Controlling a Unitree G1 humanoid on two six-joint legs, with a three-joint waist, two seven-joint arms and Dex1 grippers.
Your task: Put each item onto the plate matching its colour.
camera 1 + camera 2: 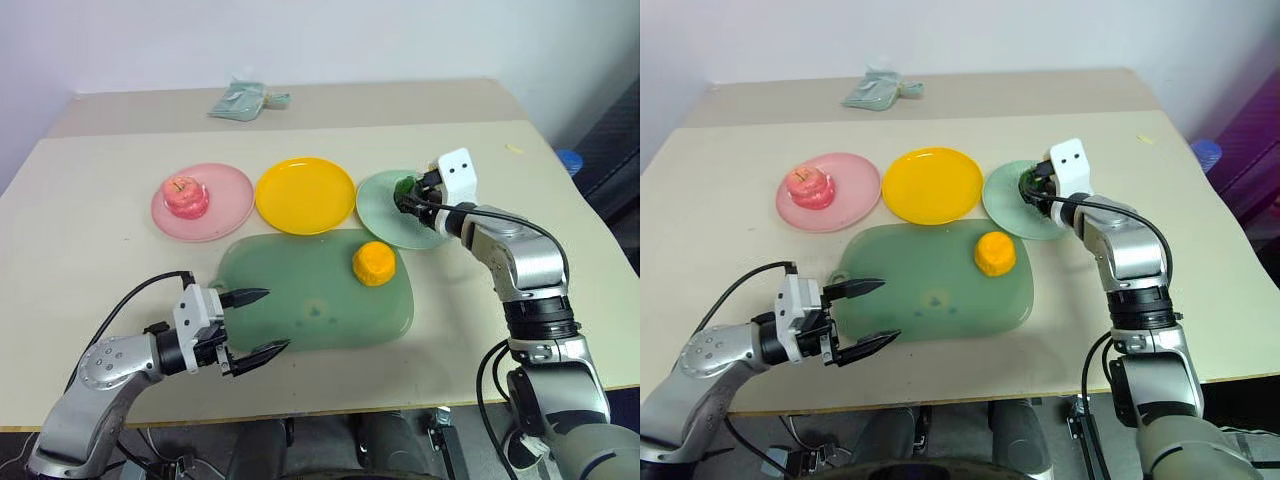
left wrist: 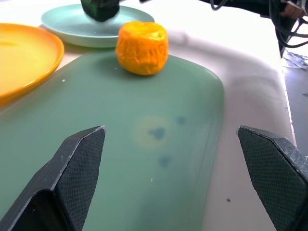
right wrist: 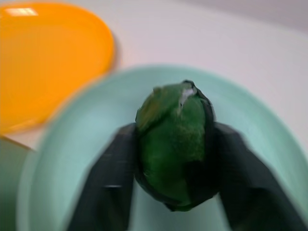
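My right gripper (image 1: 412, 193) is shut on the dark green pepper (image 3: 175, 144), one finger on each side, just above the pale mint plate (image 1: 380, 218). A pink-red apple (image 1: 185, 196) sits on the pink plate (image 1: 228, 212). Between those two plates the yellow plate (image 1: 305, 195) carries nothing. On the far right part of the translucent green board (image 1: 300, 300) rests the orange fruit (image 2: 142, 47). Low over the board's near left edge, my left gripper (image 1: 275, 320) stands open with nothing between its fingers, pointing toward the orange fruit.
A crumpled pale green wrapper (image 1: 245, 100) lies at the back of the table. A blue object (image 1: 568, 160) sits just off the table's right edge. The three plates stand in a row behind the board.
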